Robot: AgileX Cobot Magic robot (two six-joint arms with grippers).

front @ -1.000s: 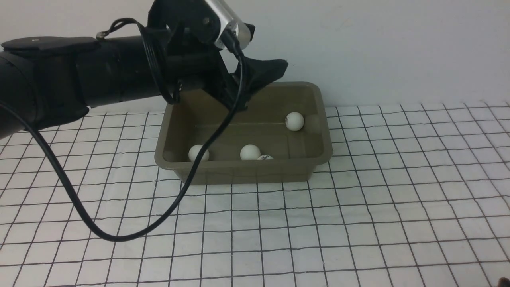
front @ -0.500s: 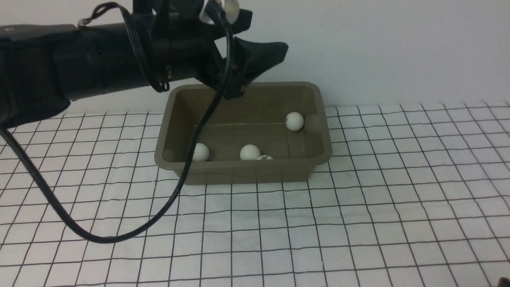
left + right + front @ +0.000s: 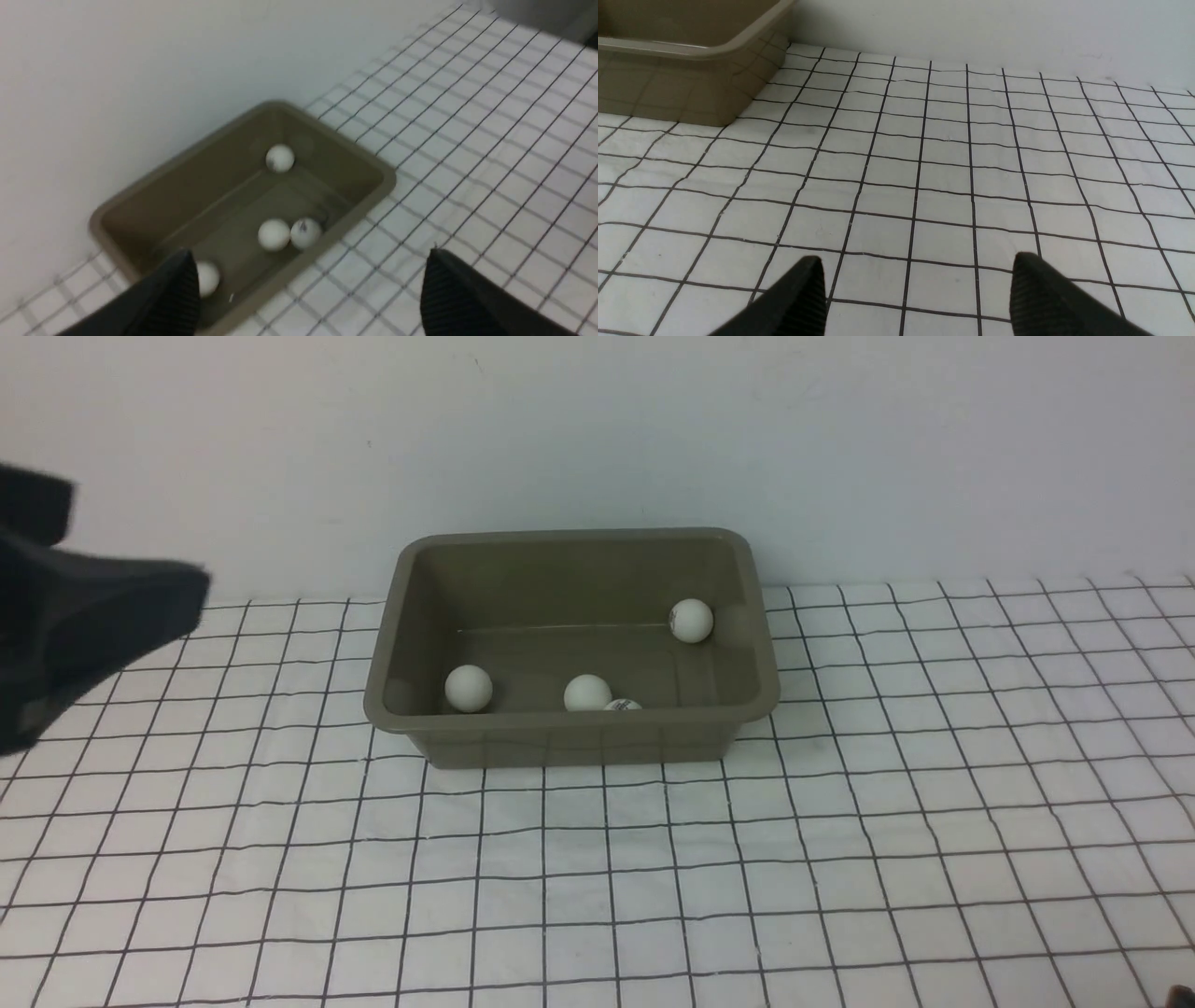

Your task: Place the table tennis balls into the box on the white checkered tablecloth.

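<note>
The white checkered tablecloth (image 3: 840,821) covers the whole surface up to the pale wall (image 3: 840,439) behind it, its thin black grid slightly wavy with wrinkles. On the cloth, close against the wall and a little left of centre in the front view, stands the box (image 3: 569,728), an olive-brown tub with rounded corners and a flat rim; one corner of it also shows in the right wrist view (image 3: 691,51). At the left edge of the front view a blurred black part of the left arm (image 3: 65,616) hangs above the cloth, well apart from the box. The left claw (image 3: 308,284) stands wide open with nothing between its black fingers (image 3: 460,298), looking down on the box (image 3: 373,168) from above and off to the side. The right claw (image 3: 915,294) is likewise spread open and empty, low over bare cloth (image 3: 924,163), well away from the box. All four table tennis balls (image 3: 587,693) lie inside the box: one near the left wall (image 3: 468,688), two touching each other against the near wall, the second half hidden by the rim (image 3: 623,705), and one by the far right corner (image 3: 691,620), with a small dark mark on it.
</note>
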